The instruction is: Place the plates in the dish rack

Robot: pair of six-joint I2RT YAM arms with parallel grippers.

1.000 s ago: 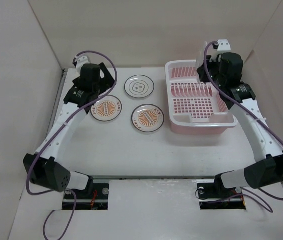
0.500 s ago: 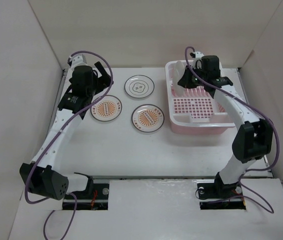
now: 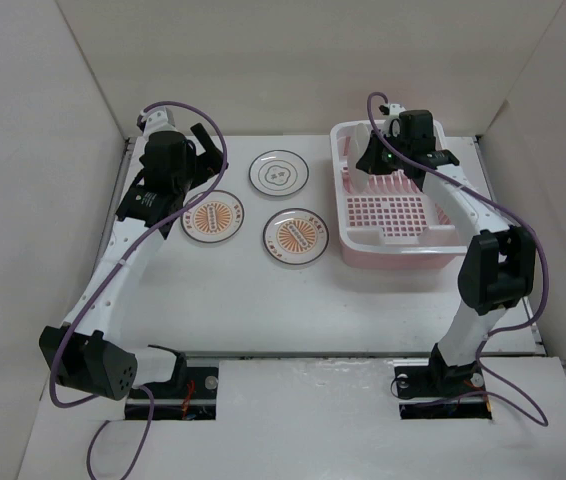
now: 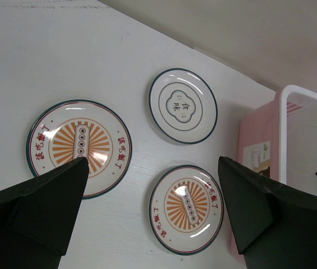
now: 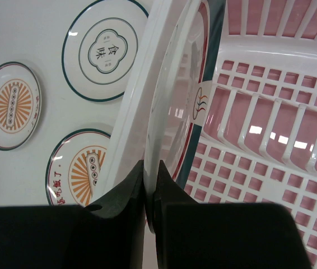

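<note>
Swung right gripper (image 5: pixel 149 168) to left wall of pink plastic dish rack (image 3: pixel 403 248) | pinched upright white dark-rimmed plate (image 5: pixel 175 95) edgewise | held left gripper (image 4: pixel 152 162) wide apart, empty

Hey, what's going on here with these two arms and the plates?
The right robot arm is loading a plate into the pink dish rack. The right gripper has its jaws shut on a fourth plate, held on edge at the rack's left end. The left gripper hovers open above the table, where three lie flat: the plain-centred plate, the left sunburst plate and the right sunburst plate.
</note>
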